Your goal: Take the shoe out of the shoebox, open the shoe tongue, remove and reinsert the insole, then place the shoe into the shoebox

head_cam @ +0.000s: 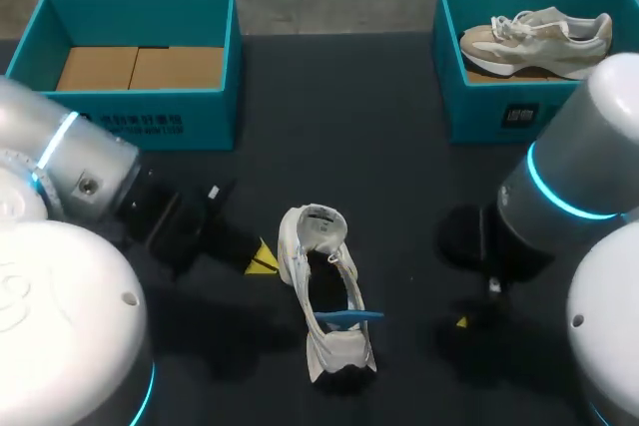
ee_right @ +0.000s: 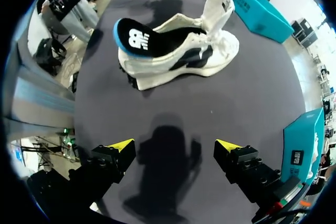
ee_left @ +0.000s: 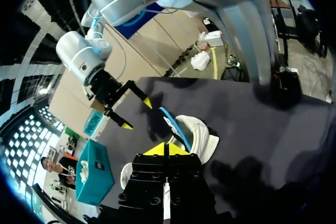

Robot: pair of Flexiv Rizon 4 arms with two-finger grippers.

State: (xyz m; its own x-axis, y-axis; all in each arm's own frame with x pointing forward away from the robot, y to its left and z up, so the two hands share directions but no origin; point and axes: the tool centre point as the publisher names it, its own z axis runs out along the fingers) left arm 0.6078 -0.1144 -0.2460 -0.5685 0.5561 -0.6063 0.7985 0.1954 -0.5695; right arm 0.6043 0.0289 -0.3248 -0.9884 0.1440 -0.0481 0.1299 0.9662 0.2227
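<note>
Showing black-topped at right wrist, insole (ee_right: 132, 38) looks blue overhead.

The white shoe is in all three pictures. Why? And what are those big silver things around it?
Those big silver things are a robot's left arm and right arm. One camera looks down from above; two more sit on the wrists, so each sees the shoe from its own side. The white shoe lies on the dark table with its blue-edged insole sticking out at the heel. Nothing is held: the left gripper is shut close to the shoe, and the right gripper is open, farther off. At the back, the left teal box holds brown cardboard and the right teal box holds a beige shoe.
</note>
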